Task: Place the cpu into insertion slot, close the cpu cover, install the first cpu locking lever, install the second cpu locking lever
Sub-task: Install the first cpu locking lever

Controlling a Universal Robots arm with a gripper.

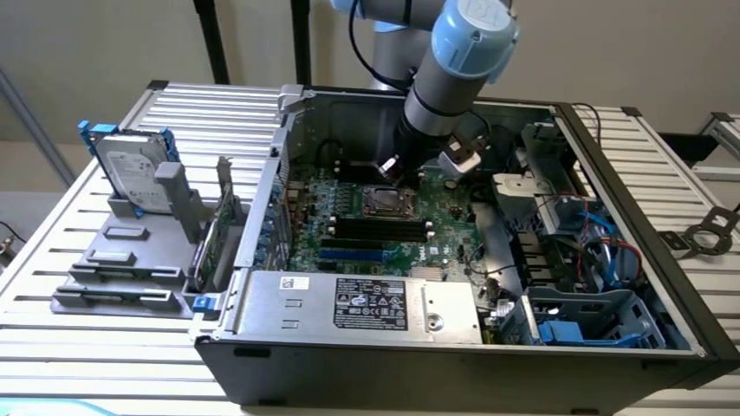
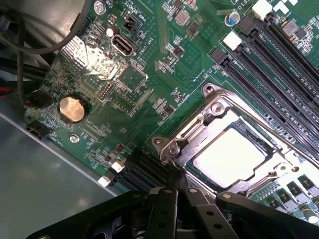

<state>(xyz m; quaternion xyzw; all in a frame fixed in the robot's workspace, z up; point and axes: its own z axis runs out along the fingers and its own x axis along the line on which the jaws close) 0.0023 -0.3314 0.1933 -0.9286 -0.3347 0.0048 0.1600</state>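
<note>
Nearest us in the exterior view is the slatted counter (image 1: 116,347), and on it lies the open black computer case (image 1: 463,377). At the case's front sits a silver labelled box (image 1: 277,303). To the exterior view's left of the case, a grey holder (image 1: 127,251) carries an upright hard drive (image 1: 130,169). Past the silver box we see the green motherboard (image 1: 451,234), with its black memory slots (image 1: 376,230) lying just in front of the socket. The cpu (image 2: 232,155) sits flat in that socket, its pale metal top showing. The cpu cover (image 2: 197,130) is down over the chip, and its silver frame borders the chip on all sides. The pincer (image 2: 174,175) reaches down to the socket's corner, just beside the cover's edge. Its black fingers are drawn together with no gap that we can see. We cannot make out anything held between them, nor whether the tips touch the metal. Farther off on the board, well apart from the socket, a coin cell (image 2: 72,108) rests near the case wall. Blue cables (image 1: 601,251) lie in the bay to the exterior view's right. Behind it all, the grey and blue arm (image 1: 457,61) slants down into the case from the far side.
</note>
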